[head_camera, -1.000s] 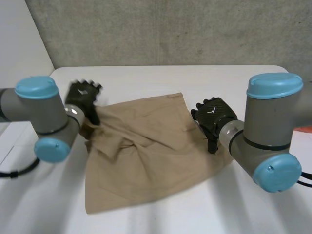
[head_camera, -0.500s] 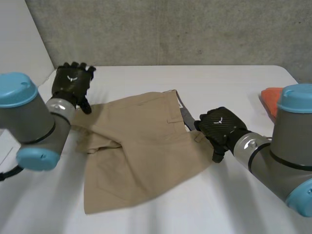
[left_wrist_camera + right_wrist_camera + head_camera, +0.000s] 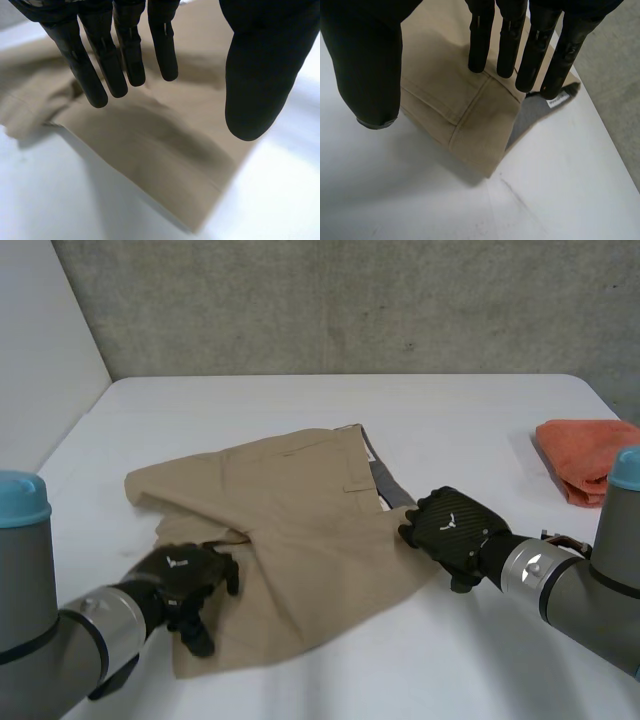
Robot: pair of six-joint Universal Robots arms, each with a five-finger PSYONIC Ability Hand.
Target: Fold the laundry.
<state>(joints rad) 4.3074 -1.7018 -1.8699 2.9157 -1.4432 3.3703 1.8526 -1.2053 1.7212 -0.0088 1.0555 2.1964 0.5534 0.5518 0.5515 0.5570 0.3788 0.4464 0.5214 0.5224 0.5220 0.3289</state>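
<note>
- Your left robot hand (image 3: 185,585) is hovering over the near left edge of the tan shorts (image 3: 300,520), its fingers (image 3: 127,50) hanging straight and spread, holding nothing.
- Your right robot hand (image 3: 455,535) is reaching over the shorts' right edge at the waistband corner, fingers (image 3: 507,40) straight and thumb apart, gripping nothing.
- The shorts are lying mostly flat on the white tabletop (image 3: 250,410), bunching into a rumpled fold on their left side and showing grey lining at the waistband.
- An orange cloth (image 3: 585,455) is sitting well apart to the right of the shorts.
</note>
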